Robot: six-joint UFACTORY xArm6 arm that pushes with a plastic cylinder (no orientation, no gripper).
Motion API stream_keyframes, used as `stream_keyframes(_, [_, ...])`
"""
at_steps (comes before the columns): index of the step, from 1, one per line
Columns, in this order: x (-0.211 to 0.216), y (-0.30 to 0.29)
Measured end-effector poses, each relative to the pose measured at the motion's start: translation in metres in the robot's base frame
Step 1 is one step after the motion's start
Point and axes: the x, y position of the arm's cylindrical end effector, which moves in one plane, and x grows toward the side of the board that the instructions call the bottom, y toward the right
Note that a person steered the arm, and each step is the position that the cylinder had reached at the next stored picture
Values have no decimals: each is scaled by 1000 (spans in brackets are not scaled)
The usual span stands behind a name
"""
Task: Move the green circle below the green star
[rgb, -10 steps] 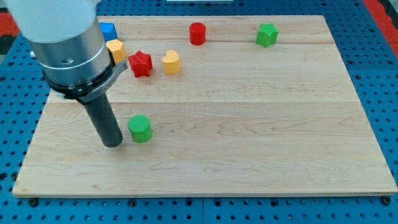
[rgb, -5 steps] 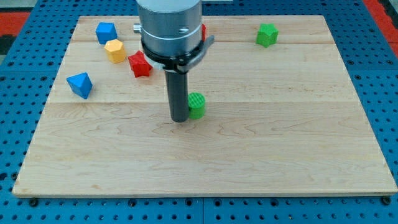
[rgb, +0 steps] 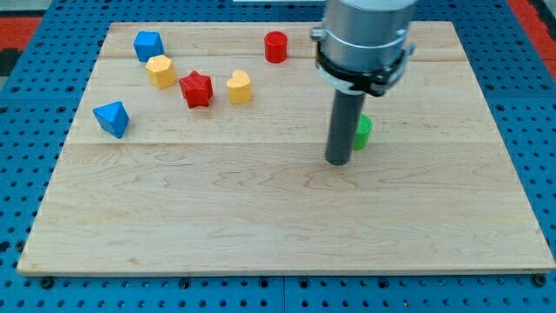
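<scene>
Green circle (rgb: 362, 132) sits right of centre, touching my tip (rgb: 338, 162) on its left; no fingers exist to open or close. Green star is hidden behind the arm, so judge short, steady pushes rightward.

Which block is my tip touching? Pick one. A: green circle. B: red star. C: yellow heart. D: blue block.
A: my tip sits against the view's left side of the green circle, far from the red star.
</scene>
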Motion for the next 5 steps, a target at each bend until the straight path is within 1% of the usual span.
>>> stream_keyframes(1, [-18, 5])
stream_keyframes(2, [-33, 49])
stream_keyframes(3, [-33, 40])
stream_keyframes(4, [-46, 21])
stream_keyframes(5, [-57, 21])
